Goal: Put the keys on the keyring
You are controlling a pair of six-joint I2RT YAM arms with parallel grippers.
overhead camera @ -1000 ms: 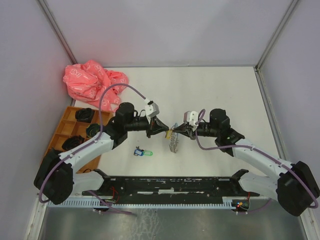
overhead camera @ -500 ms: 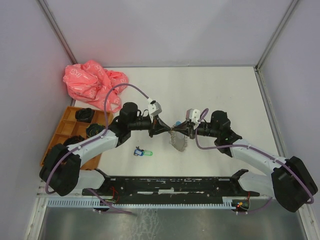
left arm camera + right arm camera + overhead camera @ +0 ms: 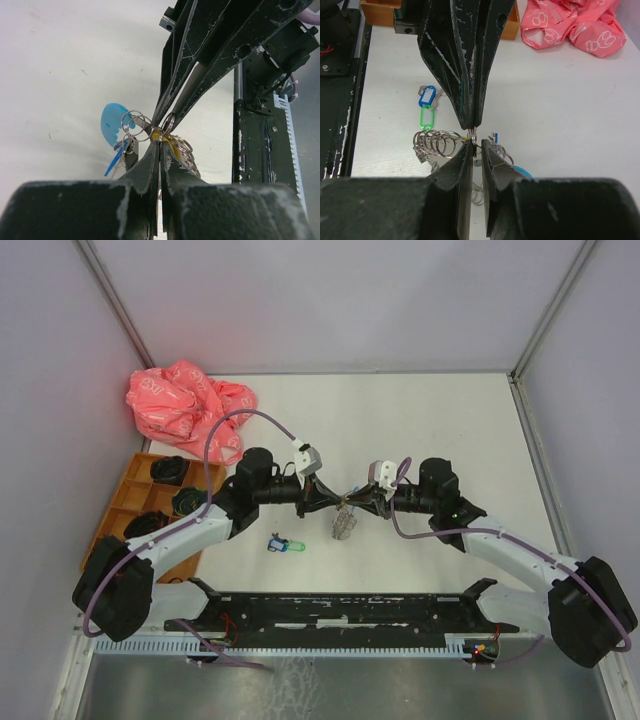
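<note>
Counting what I have: one keyring hanging above the surface mid-workspace, with one yellow tag, one light-blue piece and at least five split rings on it. Two loose keys lie left of it, a blue-tagged key and a green-tagged key. One pink bag and one orange tray sit far left. My left fingers are clamped on a small ring of the bundle. My right fingers stand narrowly apart, tip to tip with them. Since half a second ago the bundle has drifted slightly left; the loose keys, bag and tray haven't moved.
</note>
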